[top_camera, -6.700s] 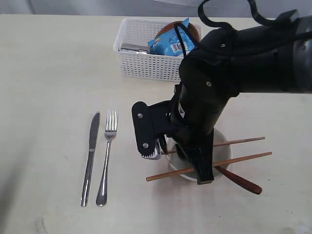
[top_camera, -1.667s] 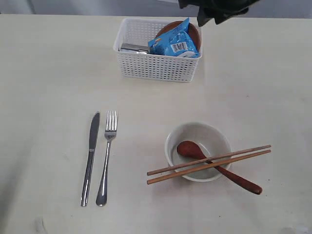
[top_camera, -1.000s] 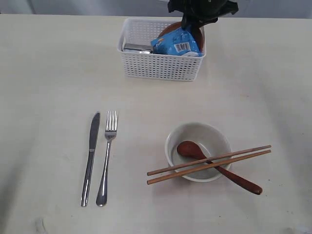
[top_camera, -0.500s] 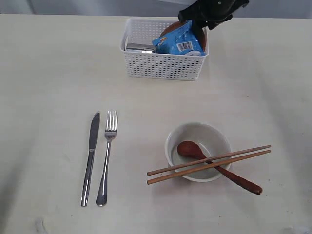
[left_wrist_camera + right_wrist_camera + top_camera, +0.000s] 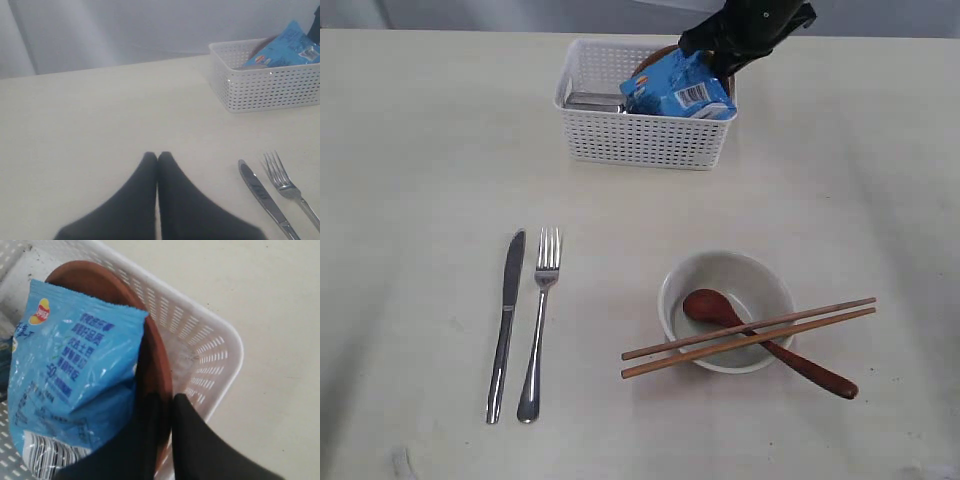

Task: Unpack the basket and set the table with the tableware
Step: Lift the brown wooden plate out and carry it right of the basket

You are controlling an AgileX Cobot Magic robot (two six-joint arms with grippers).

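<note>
Fingers [image 5: 200, 450] of the right gripper [image 5: 167, 399] were closed on the rim of the small brown plate [image 5: 100, 280], one on each face, as I read it from the right wrist view. The plate stood on edge, tilted, at the right end of the basket [image 5: 645, 140], close against its corner. A blue chips packet [image 5: 675, 90] leaned on the plate's inner face and stuck up above the basket wall. A steel cup [image 5: 592, 100] lay at the basket's left end. I noted the basket in the upper centre of the exterior frame, resting on the table [image 5: 420, 150].

Left gripper [image 5: 157, 155]: fingers pressed together with nothing between them, hanging over bare tabletop, well apart from the basket.

Already laid out: knife [image 5: 506, 320] and fork [image 5: 540, 320] side by side, lower left of the exterior frame, knife to the left. Off-white bowl [image 5: 725, 262] at lower right. The wooden spoon [image 5: 800, 365] sat with its head inside the bowl and its handle over the rim toward the lower right. The chopsticks [image 5: 820, 312] lay across the bowl's top, crossing over the spoon.
</note>
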